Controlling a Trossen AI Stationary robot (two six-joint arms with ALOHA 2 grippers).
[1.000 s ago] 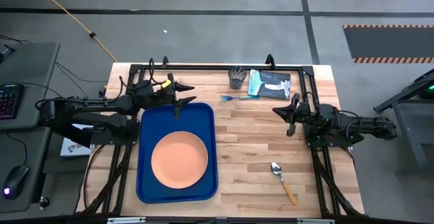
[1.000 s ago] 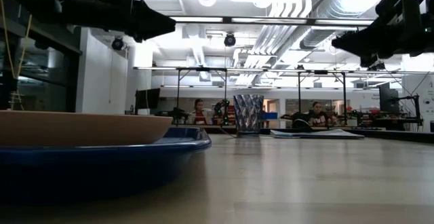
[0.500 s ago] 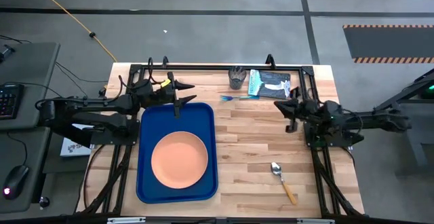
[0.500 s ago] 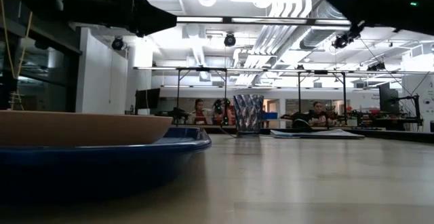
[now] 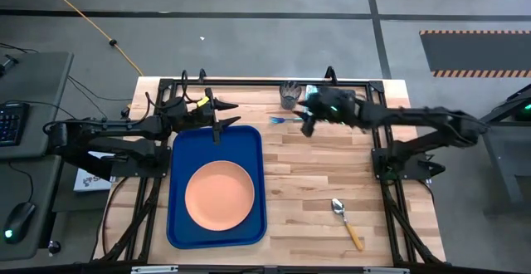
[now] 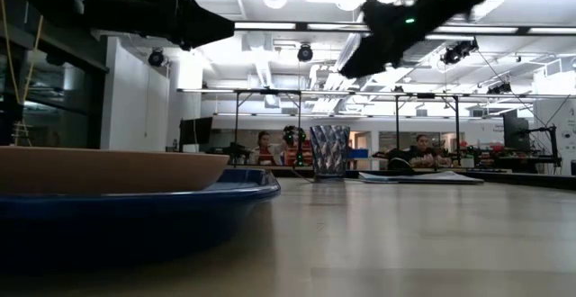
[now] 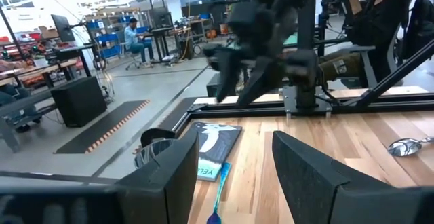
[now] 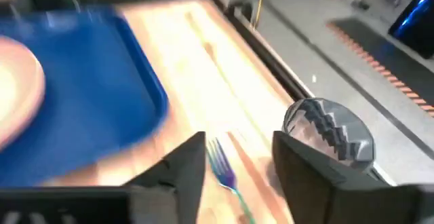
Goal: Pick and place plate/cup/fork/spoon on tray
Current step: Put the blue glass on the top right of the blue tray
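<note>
The peach plate [image 5: 219, 194] lies flat in the dark-blue tray [image 5: 249, 145] at the table's left. The light-blue fork [image 5: 284, 119] lies flat on the wood near the far edge, and the dark see-through cup [image 5: 289, 95] stands upright just beyond it. The spoon [image 5: 346, 222] lies near the front right. My right gripper [image 5: 306, 124] hovers open above the fork's handle end; in its wrist view the fork [image 8: 224, 167] shows between the fingers and the cup [image 8: 329, 133] beside them. My left gripper [image 5: 224, 118] stands open over the tray's far edge.
A flat teal-and-black packet [image 7: 213, 141] lies to the right of the cup, mostly under my right arm. Black frame rails [image 5: 249, 82] run along the table's far edge and sides. Bare wood lies between the tray and the spoon. People sit at desks far behind the table.
My right gripper has swung from the table's right side toward the far edge and left, across the packet, and now hangs by the fork and cup. The left arm and all the objects have kept still.
</note>
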